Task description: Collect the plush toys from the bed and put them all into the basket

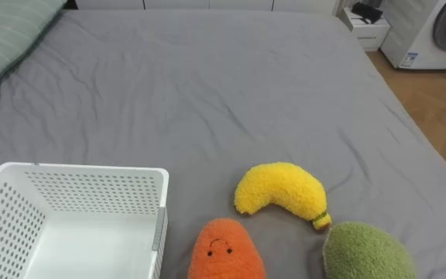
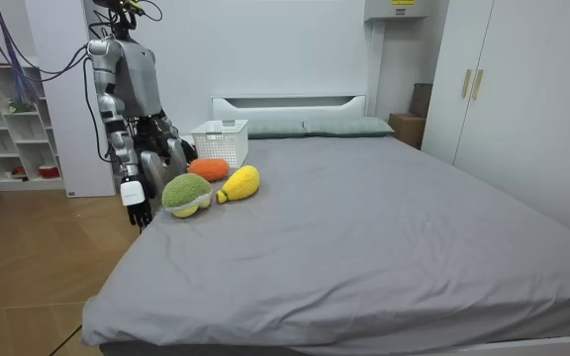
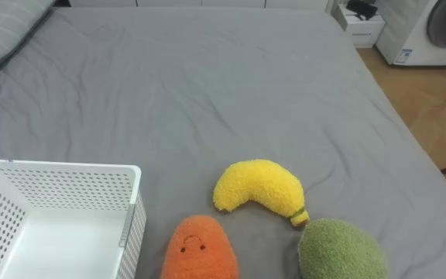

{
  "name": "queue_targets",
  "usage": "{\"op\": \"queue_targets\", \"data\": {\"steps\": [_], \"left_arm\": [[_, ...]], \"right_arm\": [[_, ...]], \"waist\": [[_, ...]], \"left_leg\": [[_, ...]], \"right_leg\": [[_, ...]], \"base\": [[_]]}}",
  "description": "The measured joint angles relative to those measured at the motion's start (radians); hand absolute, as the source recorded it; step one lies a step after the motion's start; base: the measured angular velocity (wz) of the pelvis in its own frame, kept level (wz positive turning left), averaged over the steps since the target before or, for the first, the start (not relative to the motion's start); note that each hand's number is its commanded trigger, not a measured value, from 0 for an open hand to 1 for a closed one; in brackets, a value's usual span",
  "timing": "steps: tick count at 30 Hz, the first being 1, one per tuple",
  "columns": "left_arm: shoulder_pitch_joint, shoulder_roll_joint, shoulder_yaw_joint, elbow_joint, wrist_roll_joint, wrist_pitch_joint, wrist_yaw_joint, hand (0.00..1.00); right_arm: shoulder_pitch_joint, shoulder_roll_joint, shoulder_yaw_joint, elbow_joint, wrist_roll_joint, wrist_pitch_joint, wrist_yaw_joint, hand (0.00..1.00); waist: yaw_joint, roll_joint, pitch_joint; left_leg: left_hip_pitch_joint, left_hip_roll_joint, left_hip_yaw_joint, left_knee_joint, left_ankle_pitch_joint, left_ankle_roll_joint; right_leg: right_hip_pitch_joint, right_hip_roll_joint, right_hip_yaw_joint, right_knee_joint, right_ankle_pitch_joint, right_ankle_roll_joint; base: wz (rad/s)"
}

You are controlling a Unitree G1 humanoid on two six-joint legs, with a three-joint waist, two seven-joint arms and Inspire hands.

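Where I stand: at the side of the bed (image 1: 207, 93), at the room view's left, facing across the grey sheet.
Right hand (image 2: 135, 194): hangs low by the edge of the bed, below the top of the mattress. It holds nothing, and it is fully open.
Left hand (image 2: 174, 148): low on my far side, close to the edge of the bed. It is fully open.
Green plush toy (image 1: 366, 252): near right on the bed. It is the toy closest to my right hand but is not touching it.
Yellow banana toy (image 1: 277, 190): just left of and beyond the green one, with its stalk end right by it.
Orange carrot toy (image 1: 223, 252): at the near edge, between the banana and the basket, with its small face turned up.
White basket (image 1: 91, 182): near left on the bed, open side up, just left of the carrot, nothing inside the part I see.
Striped pillow (image 1: 6, 35): far left.
Washing machine (image 1: 432, 31): on the floor beyond the far right corner.
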Motion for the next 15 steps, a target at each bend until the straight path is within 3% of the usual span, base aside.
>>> {"op": "queue_targets", "data": {"steps": [15], "left_arm": [[0.0, 0.0, -0.001, -0.001, 0.0, 0.0, 0.006, 0.0]], "right_arm": [[0.0, -0.011, -0.001, 0.0, -0.003, 0.0, 0.039, 0.0]], "waist": [[0.0, 0.002, 0.0016]], "left_leg": [[-0.001, 0.001, -0.002, 0.0, 0.0, 0.0]], "right_leg": [[-0.001, 0.0, 0.0, 0.0, 0.0, 0.0]], "base": [[0.0]]}}
